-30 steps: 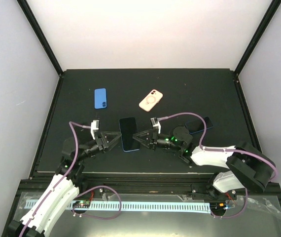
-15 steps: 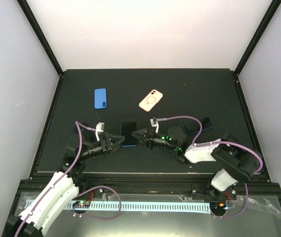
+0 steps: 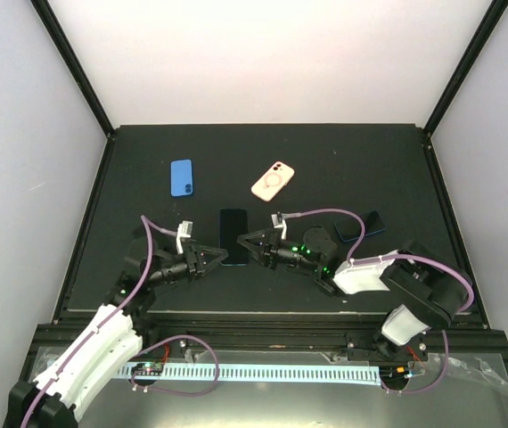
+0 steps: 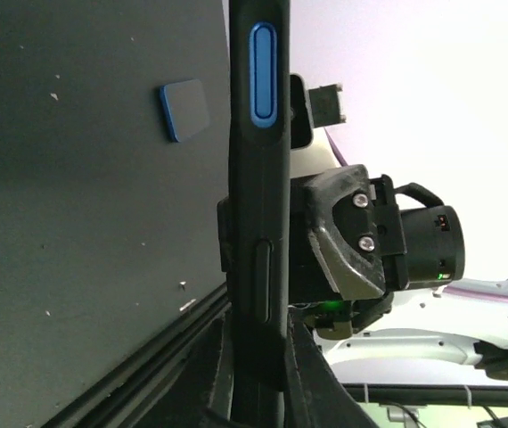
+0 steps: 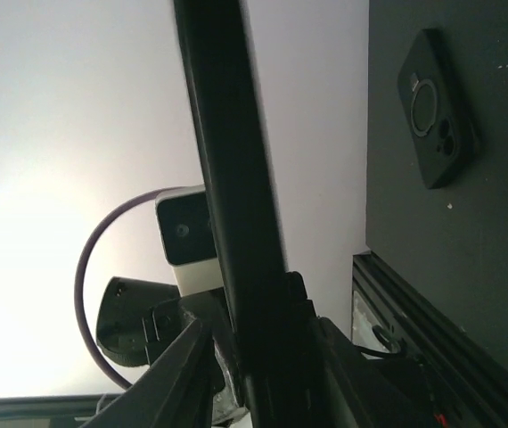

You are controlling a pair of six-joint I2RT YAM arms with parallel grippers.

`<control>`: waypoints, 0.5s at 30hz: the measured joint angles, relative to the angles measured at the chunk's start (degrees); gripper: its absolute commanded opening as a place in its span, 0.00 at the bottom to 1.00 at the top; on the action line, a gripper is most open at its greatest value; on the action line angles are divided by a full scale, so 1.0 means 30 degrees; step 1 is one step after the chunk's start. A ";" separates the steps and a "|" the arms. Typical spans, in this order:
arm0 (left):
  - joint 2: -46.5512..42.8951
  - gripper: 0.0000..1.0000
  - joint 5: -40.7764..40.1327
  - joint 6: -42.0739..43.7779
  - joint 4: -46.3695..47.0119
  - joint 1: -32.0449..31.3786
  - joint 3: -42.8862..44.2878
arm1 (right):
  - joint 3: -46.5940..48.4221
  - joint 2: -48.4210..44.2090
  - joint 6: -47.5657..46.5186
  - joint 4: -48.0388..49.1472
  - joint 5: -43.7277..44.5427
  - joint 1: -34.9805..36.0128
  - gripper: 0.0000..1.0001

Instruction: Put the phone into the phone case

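The phone (image 3: 233, 235), dark with a blue side button, hangs flat above the table between both arms. My left gripper (image 3: 211, 258) is shut on its left edge; in the left wrist view the phone (image 4: 258, 178) runs edge-on between the fingers of that gripper (image 4: 258, 361). My right gripper (image 3: 252, 242) straddles the right edge. In the right wrist view the jaws of that gripper (image 5: 263, 357) stand open, with a gap between one finger and the phone (image 5: 232, 178). The pale pink phone case (image 3: 273, 181) lies back-up behind them.
A blue case (image 3: 181, 177) lies at the back left, also seen by the right wrist. Another dark and blue phone-sized item (image 3: 361, 226) lies to the right under the right arm's cable. The table's black rim (image 3: 102, 187) borders the mat.
The left jaws have shut on the phone's edge. The right jaws, shut on it before, have loosened. The left arm shifted slightly to the right.
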 measured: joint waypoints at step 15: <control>-0.0007 0.03 0.0481 0.1603 -0.1508 -0.0109 0.0947 | 0.0197 -0.2076 -0.2907 -0.3388 -0.0758 -0.0539 0.19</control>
